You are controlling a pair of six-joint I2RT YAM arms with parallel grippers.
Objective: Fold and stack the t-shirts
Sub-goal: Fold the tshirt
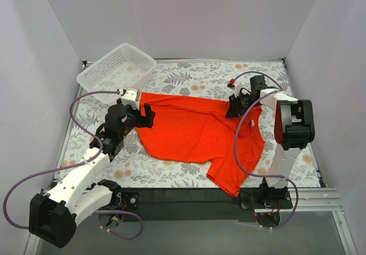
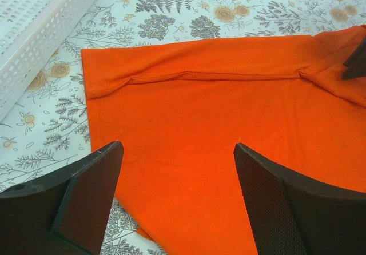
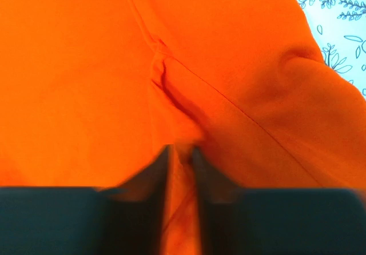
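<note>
Tabletop w/ floral-print cover (image 1: 189, 80) is sitting inside plain white walls (image 1: 171, 15), w/ a dark strip (image 1: 189, 198) running along the near edge. The orange-red t-shirt (image 1: 194, 132) is lying spread across mid-table, rumpled, one part reaching down to that strip. At its left edge the left gripper (image 1: 147, 115) is hanging w/ jaws wide apart, gripping nothing. At the far-right side the right gripper (image 1: 233, 107) is pinching a ridge of the fabric, cloth betw. its near-closed jaws. A white lattice basket (image 1: 117, 66) is sitting at the far-left corner, near the shirt, not touching.
</note>
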